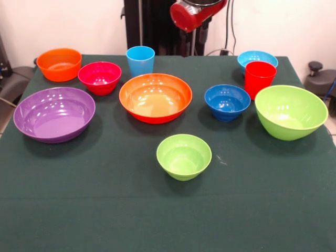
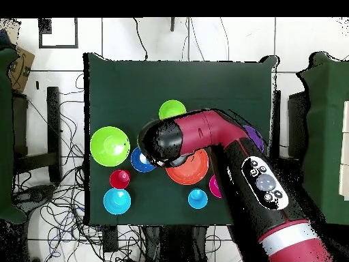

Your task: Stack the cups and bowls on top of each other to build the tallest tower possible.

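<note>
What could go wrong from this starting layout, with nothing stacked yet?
1. The red cup stands right beside the small light blue bowl and the dark blue bowl; reaching for one might knock another.
2. The large lime green bowl sits near the table edge, so a push could slide it off.
3. Starting the tower with a small bowl would probably make it wobble.

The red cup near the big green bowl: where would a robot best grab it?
Probably by the rim, coming straight down. The red cup stands upright, mouth open, with the light blue bowl close behind it and the big green bowl beside it, so the sides look crowded.
</note>
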{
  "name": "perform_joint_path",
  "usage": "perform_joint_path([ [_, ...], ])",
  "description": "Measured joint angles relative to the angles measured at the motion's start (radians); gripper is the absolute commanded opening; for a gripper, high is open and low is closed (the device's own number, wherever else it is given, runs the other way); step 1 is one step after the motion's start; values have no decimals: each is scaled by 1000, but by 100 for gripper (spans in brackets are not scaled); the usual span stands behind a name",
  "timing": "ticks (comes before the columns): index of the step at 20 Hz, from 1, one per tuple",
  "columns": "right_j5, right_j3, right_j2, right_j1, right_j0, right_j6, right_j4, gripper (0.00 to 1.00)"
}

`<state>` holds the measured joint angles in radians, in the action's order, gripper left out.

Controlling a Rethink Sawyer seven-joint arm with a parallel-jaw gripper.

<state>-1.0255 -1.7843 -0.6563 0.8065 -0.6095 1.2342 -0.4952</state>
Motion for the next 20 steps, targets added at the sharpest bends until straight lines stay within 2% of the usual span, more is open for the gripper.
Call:
perform_joint_path([
  [9,48,-70,0,48,17,0,29,100],
  [13,94,-82,6,52,51,3,29,100],
  [20,250,-92,41,23,151,49,28,100],
])
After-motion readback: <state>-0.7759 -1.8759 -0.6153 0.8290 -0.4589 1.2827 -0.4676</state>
